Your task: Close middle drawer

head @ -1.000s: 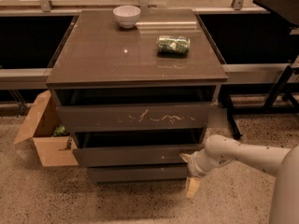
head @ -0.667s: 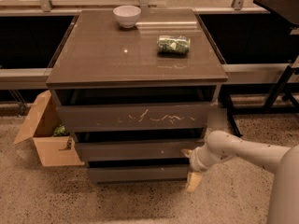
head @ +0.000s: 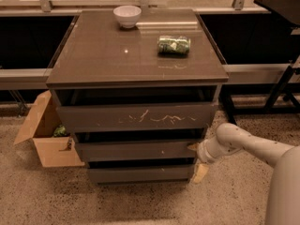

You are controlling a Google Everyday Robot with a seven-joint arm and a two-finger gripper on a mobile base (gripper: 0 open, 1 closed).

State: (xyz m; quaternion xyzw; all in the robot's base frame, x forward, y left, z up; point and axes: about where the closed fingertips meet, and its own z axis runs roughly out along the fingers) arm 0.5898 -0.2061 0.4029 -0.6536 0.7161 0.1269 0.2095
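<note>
Middle drawer [head: 136, 150] sits centre frame, still poking out a little, a dark gap above it. The claw [head: 195, 160] at its right end has crept upward since a moment ago, fingers spread apart, gripping nothing, upper fingertip [head: 191, 147] touching the front

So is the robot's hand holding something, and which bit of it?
Nothing loose shows in it. The gripper is at the right end of the middle drawer; it is open and does not grip that edge.
</note>
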